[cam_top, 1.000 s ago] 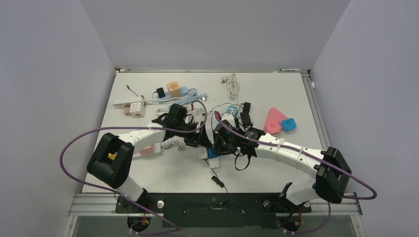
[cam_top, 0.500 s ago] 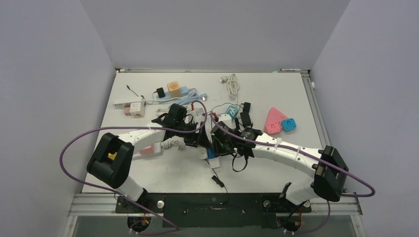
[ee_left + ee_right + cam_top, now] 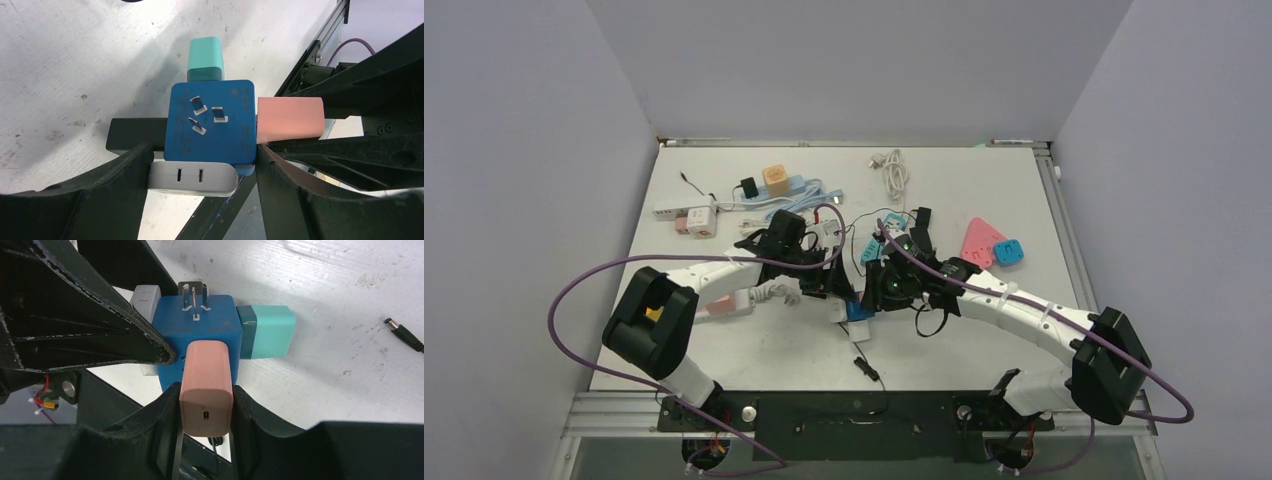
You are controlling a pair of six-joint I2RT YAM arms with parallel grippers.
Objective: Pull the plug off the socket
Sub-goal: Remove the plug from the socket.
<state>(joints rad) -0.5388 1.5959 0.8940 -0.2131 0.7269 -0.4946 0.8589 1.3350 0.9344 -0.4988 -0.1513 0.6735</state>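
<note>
The socket [image 3: 210, 122] is a blue cube with its metal prongs facing up, held just above the table. My left gripper [image 3: 203, 156] is shut on it, one finger against the white plug [image 3: 192, 176] on its side and the other against the cube's edge. A pink plug [image 3: 206, 370] sticks out of another side, and my right gripper [image 3: 205, 390] is shut on it, with both fingers pressed to its flanks. A teal plug [image 3: 267, 332] sits in a third side. From above, the socket [image 3: 856, 310] shows between the two wrists at the table's middle.
A black barrel connector [image 3: 402, 334] on its cable lies on the table near the socket. Farther off lie a pink triangular piece [image 3: 979, 243], a small blue adapter [image 3: 1008, 252], a coiled white cable [image 3: 894, 170], an orange cube [image 3: 775, 178] and white adapters [image 3: 696, 220].
My right arm has swung to the right and its wrist has shifted up and right, still gripping the pink plug. The left arm and the socket have barely moved.
</note>
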